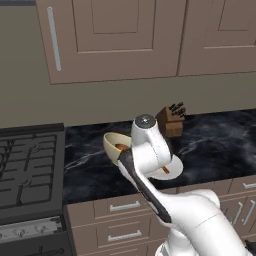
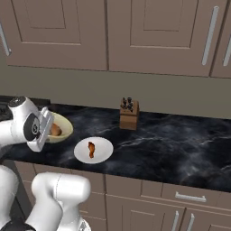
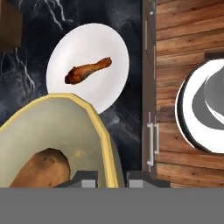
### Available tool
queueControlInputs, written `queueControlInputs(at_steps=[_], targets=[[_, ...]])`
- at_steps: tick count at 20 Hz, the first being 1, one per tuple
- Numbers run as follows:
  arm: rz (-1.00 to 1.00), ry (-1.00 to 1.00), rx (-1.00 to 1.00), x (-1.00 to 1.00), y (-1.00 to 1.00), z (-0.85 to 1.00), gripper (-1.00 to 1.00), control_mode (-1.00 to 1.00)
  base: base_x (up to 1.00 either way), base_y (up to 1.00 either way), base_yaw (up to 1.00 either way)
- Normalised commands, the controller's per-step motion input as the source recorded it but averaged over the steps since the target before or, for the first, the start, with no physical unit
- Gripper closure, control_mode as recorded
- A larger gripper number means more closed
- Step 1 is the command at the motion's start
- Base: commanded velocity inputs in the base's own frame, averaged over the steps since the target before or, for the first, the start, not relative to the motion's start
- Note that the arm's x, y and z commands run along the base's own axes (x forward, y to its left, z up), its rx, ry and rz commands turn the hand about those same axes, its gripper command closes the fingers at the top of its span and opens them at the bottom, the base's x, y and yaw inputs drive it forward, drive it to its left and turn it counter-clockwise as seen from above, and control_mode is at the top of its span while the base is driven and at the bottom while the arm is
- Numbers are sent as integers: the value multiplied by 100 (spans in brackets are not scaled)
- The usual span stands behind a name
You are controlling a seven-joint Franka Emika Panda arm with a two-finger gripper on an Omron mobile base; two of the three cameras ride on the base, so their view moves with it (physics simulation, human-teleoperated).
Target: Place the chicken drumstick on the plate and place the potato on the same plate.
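The chicken drumstick [image 3: 87,70] lies in the middle of the white plate [image 3: 89,41] on the dark counter, seen also as drumstick [image 2: 91,149] on plate [image 2: 103,153]. The potato [image 3: 41,168] rests inside the pale-yellow bowl [image 3: 57,122]. My gripper [image 3: 111,179] is shut on this bowl's rim, one finger inside and one outside. The bowl [image 1: 111,145] hangs tilted just above the counter, and its edge overlaps the plate's near side in the hand view. From the right base view the potato [image 2: 55,130] peeks out beside my hand.
A wooden knife block [image 2: 129,115] stands behind the plate near the wall. The stove [image 1: 25,170] lies to the left of the bowl. Drawer fronts [image 1: 125,205] run below the counter edge, and wall cabinets hang above.
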Motion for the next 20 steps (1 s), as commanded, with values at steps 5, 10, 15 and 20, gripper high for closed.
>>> queueControlInputs(at_steps=[5,10,15,20], targets=[[-50,-10,17,-42,0,6,100,-100,0,0,0],[-38,-1,24,-6,0,24,100,-100,0,0,0],[-24,0,32,0,0,37,100,-100,0,0,0],[-18,0,35,0,0,32,100,-100,0,0,0]])
